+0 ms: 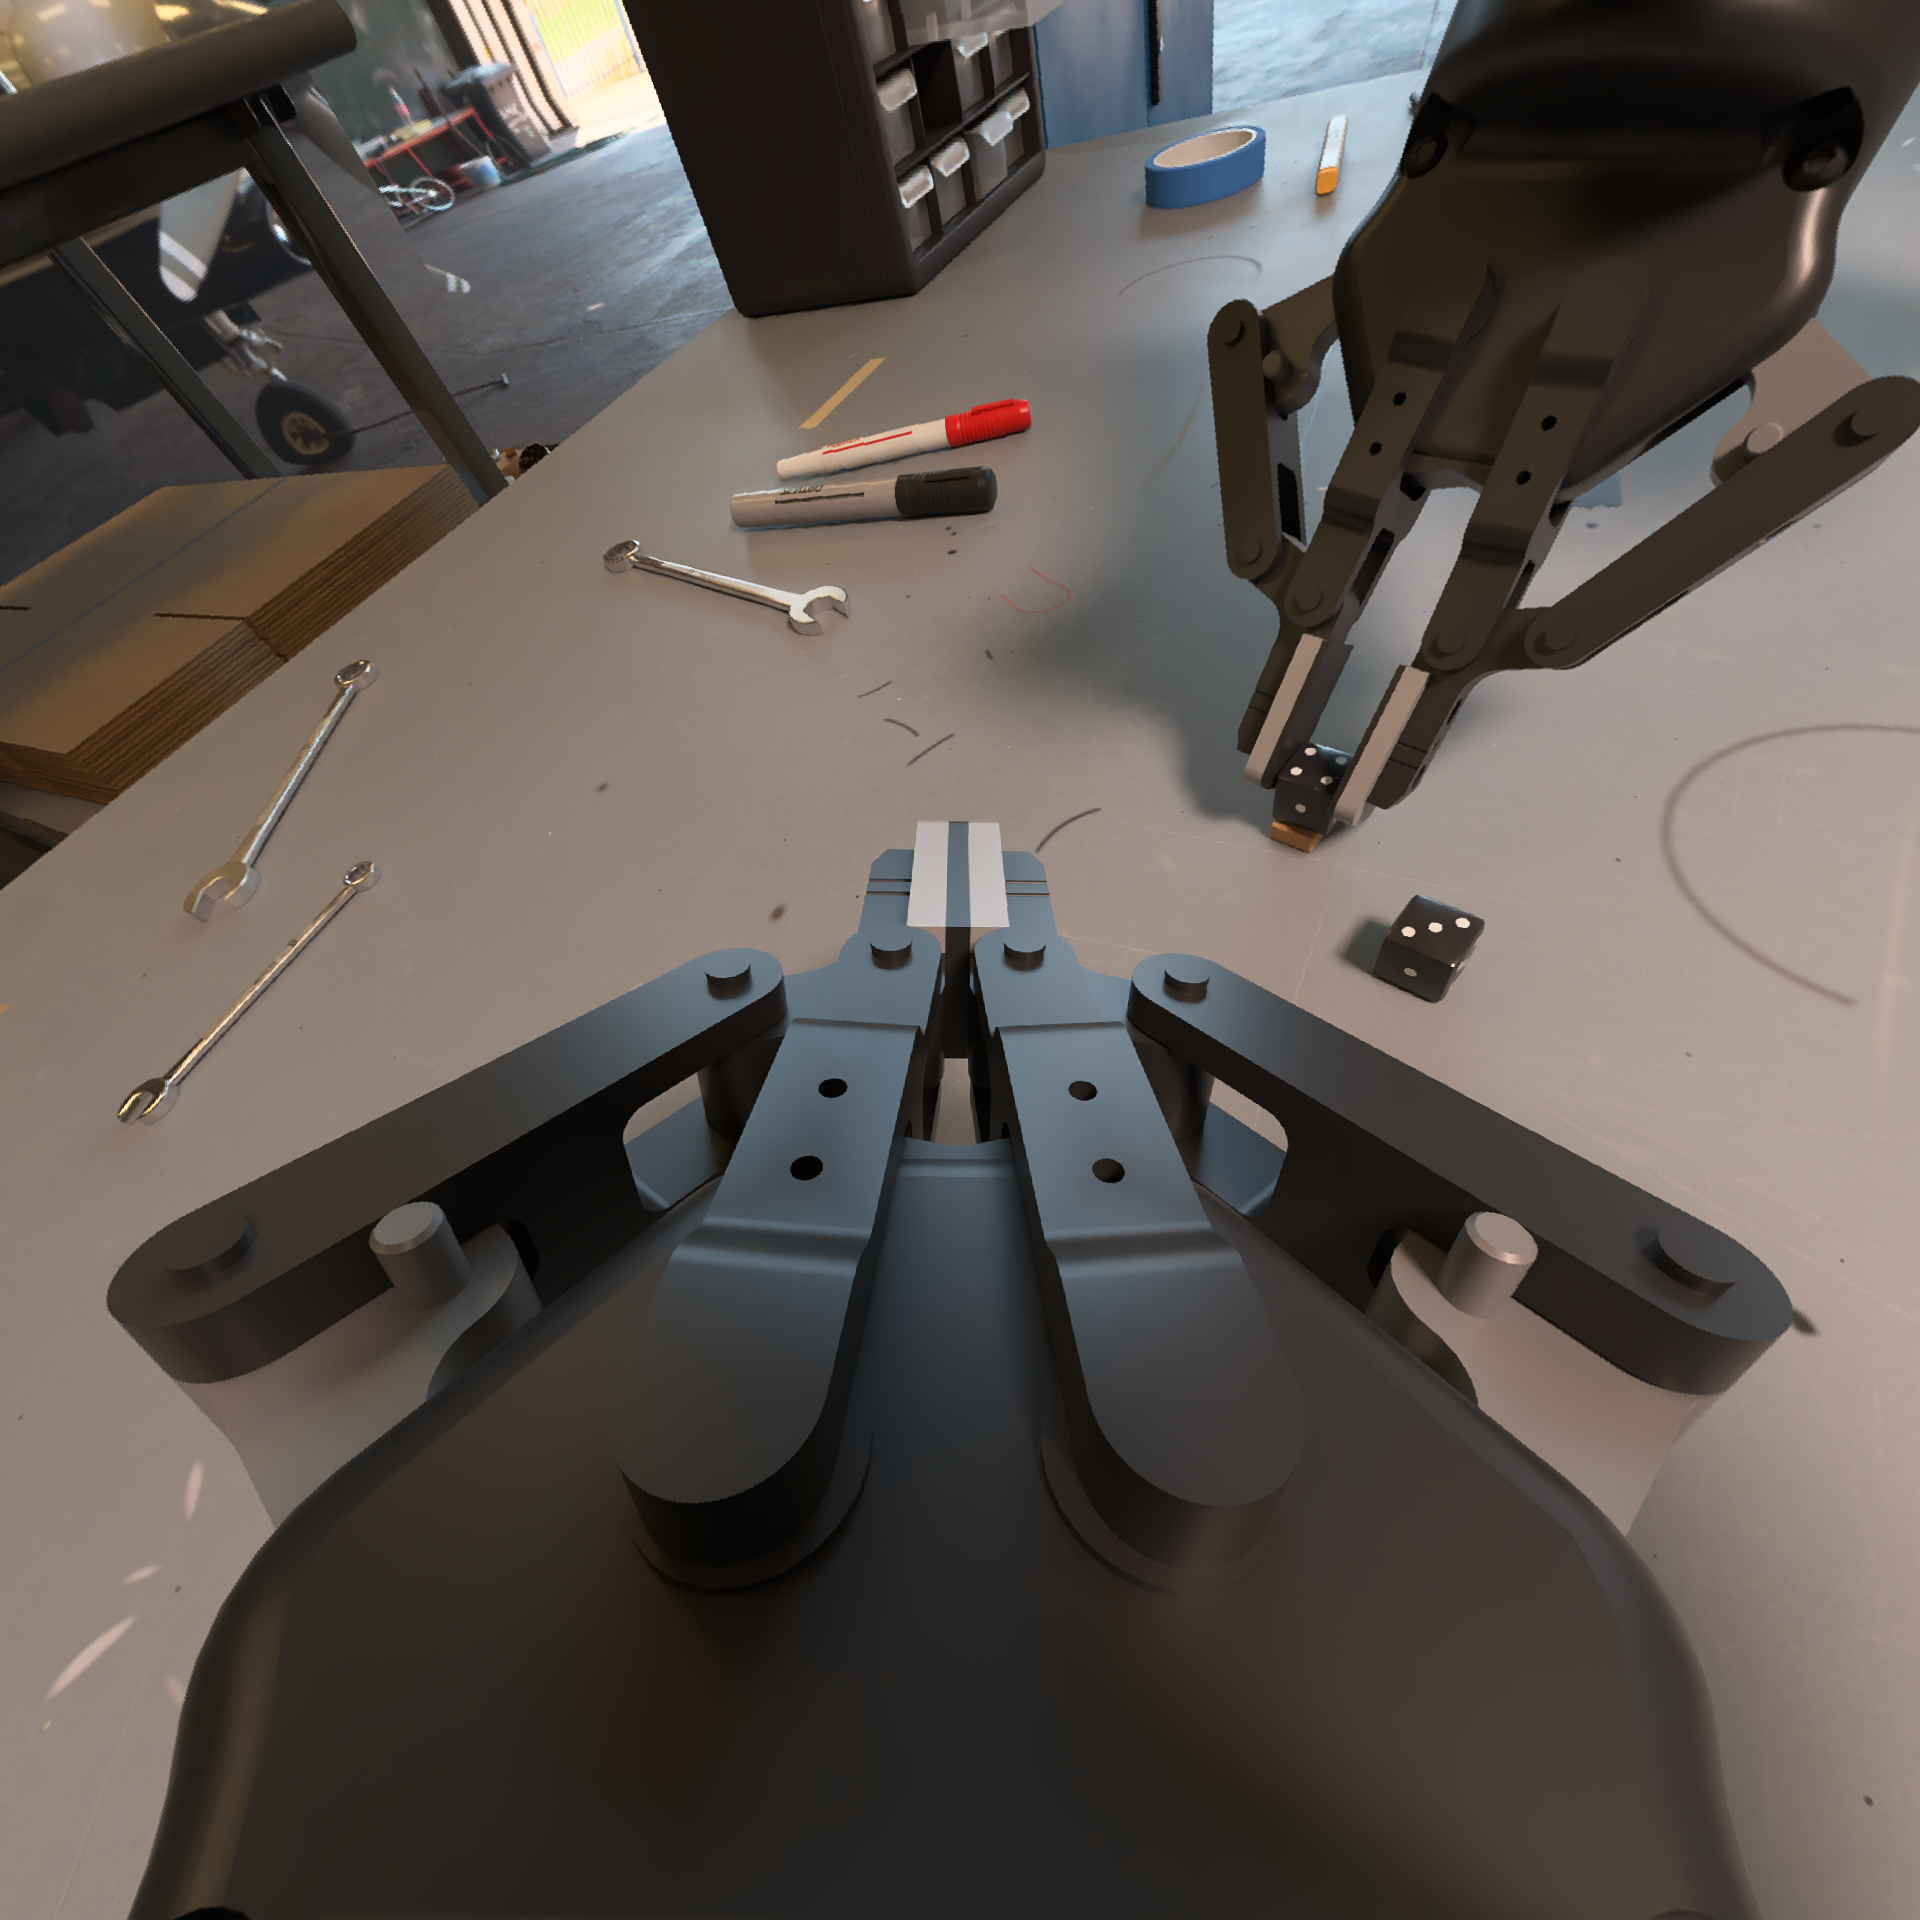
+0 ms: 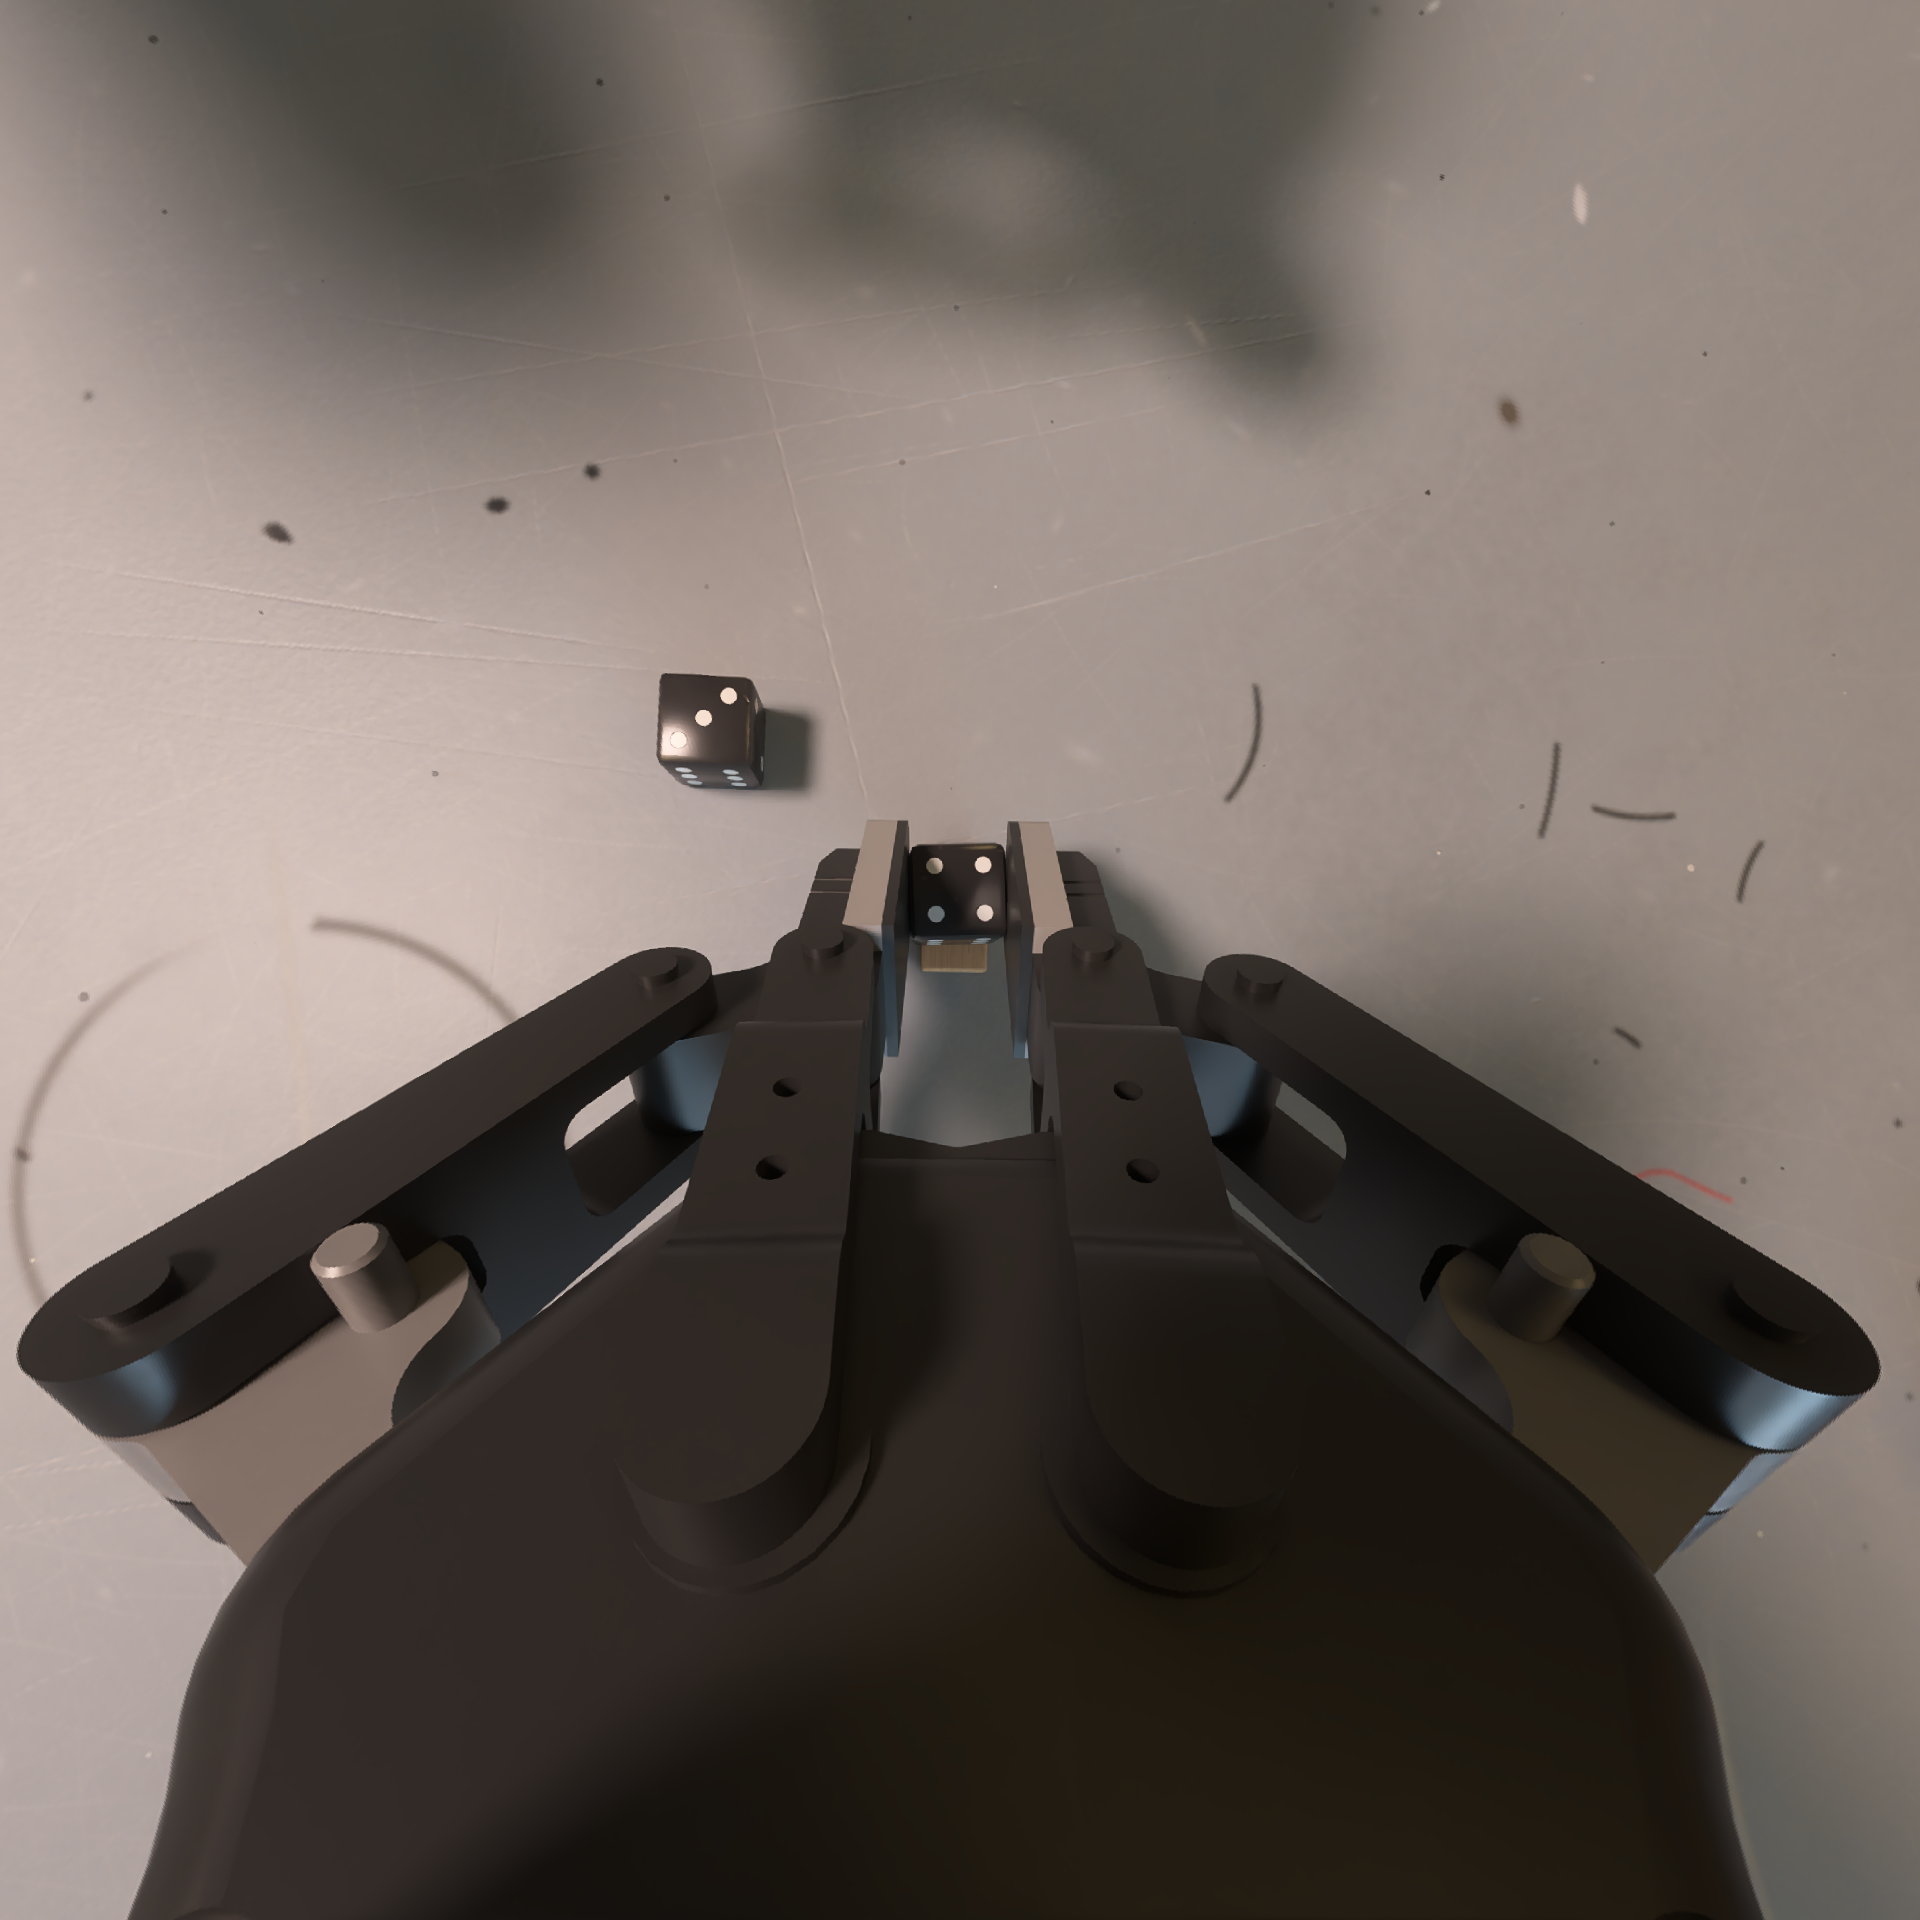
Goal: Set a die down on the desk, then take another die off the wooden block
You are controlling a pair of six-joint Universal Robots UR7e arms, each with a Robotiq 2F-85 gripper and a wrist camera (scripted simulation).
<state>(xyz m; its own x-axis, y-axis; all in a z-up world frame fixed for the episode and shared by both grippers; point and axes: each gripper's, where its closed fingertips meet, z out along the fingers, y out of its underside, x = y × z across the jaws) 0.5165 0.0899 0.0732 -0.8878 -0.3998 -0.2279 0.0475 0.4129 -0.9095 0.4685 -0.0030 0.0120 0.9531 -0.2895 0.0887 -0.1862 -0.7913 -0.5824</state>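
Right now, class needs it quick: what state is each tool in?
Left tool: shut, empty.
Right tool: closed around the die on the wooden block, contact on both sides unclear.

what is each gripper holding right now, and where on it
The right gripper has its pads against two opposite side faces of the black die on the wooden block. The left gripper is shut on nothing.

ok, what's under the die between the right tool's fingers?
A small tan wooden block sits under the black white-pipped die bracketed by the right tool. Only the block's edge shows; the die hides its top, so contact isn't visible.
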